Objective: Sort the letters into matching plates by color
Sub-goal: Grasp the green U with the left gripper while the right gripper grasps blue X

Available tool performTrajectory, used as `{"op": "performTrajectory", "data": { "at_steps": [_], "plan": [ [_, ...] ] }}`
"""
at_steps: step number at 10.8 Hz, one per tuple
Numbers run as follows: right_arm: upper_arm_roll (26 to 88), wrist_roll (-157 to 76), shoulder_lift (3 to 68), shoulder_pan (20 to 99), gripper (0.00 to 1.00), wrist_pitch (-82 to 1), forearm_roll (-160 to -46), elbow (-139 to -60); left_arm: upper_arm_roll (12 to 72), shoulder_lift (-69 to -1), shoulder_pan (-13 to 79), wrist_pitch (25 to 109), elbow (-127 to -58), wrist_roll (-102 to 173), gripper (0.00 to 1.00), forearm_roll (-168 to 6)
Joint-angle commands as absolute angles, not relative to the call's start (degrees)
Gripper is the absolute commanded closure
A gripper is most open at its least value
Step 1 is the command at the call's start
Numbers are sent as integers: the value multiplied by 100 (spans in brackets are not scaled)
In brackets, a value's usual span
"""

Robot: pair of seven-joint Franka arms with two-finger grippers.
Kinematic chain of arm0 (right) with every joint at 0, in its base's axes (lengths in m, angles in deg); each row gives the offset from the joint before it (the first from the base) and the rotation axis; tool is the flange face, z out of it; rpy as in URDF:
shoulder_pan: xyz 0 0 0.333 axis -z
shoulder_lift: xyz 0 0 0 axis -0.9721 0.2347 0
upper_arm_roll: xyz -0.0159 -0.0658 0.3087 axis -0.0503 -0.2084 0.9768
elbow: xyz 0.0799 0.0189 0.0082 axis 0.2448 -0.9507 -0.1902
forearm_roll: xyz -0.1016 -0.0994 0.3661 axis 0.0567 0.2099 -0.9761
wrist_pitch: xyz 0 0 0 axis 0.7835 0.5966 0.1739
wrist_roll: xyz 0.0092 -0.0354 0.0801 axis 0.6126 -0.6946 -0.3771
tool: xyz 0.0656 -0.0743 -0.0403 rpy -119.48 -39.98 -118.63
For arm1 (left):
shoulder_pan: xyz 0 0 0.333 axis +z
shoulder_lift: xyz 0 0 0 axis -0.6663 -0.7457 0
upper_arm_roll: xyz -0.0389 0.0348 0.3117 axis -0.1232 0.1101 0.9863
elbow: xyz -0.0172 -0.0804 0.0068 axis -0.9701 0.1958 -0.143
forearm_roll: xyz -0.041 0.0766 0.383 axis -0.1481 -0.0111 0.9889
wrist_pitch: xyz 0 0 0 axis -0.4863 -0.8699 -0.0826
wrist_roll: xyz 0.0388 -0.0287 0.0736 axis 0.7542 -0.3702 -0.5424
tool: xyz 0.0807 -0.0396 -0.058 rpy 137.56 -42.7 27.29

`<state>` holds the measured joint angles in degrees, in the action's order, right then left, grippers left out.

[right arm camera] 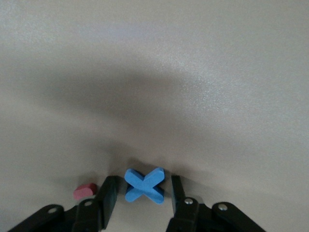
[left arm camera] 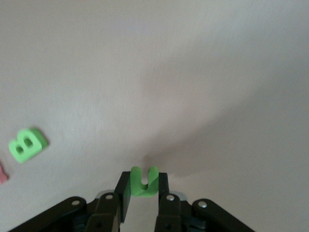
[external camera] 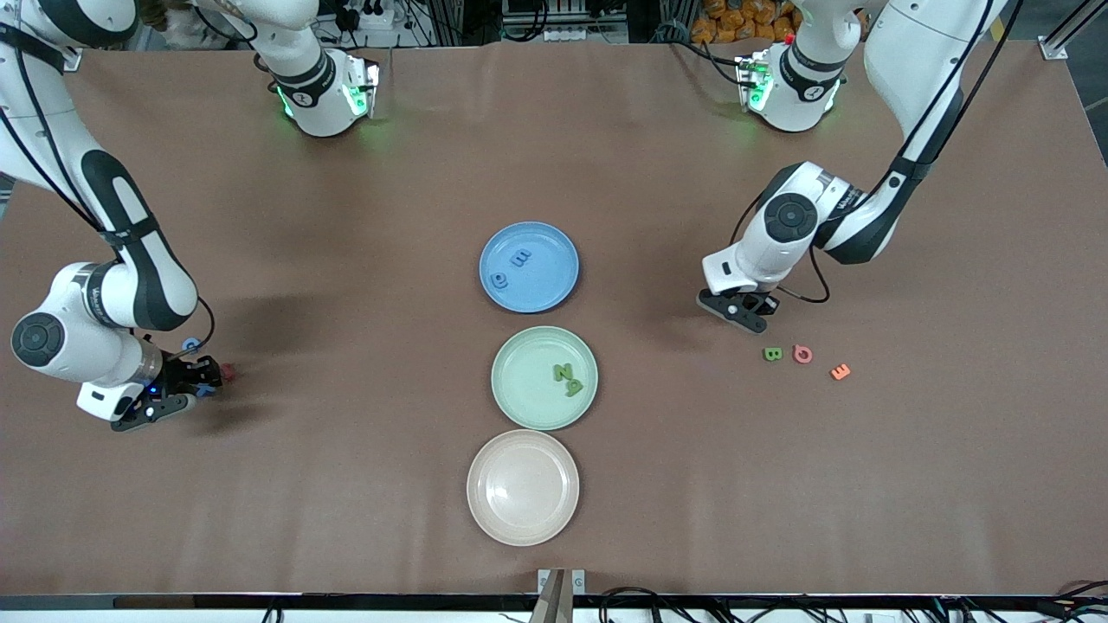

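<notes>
My left gripper is shut on a green U letter, low over the table beside a green B. In the front view this gripper is near the green B, a pink letter and an orange letter. My right gripper is open, its fingers on either side of a blue X on the table. A dark red letter lies beside it. The blue plate holds two blue letters. The mint green plate holds two green letters.
The beige-pink plate is nearest the front camera and holds nothing. Another blue letter lies beside the right gripper. The three plates stand in a row at the table's middle.
</notes>
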<state>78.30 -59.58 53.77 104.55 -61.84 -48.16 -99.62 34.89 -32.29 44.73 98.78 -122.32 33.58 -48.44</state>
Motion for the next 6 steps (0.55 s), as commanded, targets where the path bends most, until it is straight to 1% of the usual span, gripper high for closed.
{"op": "performTrajectory", "data": {
  "at_steps": [1, 4, 5, 6],
  "plan": [
    [7889, -5995, 5500, 10526, 58, -6270, -4902, -9855, 3317, -3796, 4197, 9853, -11186, 2121, 100, -4863],
    [7889, -6013, 5483, 10526, 86, -6209, -4902, -9829, 3273, -4438, 3610, 9862, -10122, 882, 100, -5082],
    [7915, -6022, 5439, 10526, 88, -6165, -4902, -9812, 3273, -4745, 3442, 9871, -9683, 469, 100, -5091],
    [7950, -6022, 5343, 10526, 90, -5921, -4902, -9733, 3273, -4896, 3275, 9888, -9340, -14, 100, -5091]
  ]
}}
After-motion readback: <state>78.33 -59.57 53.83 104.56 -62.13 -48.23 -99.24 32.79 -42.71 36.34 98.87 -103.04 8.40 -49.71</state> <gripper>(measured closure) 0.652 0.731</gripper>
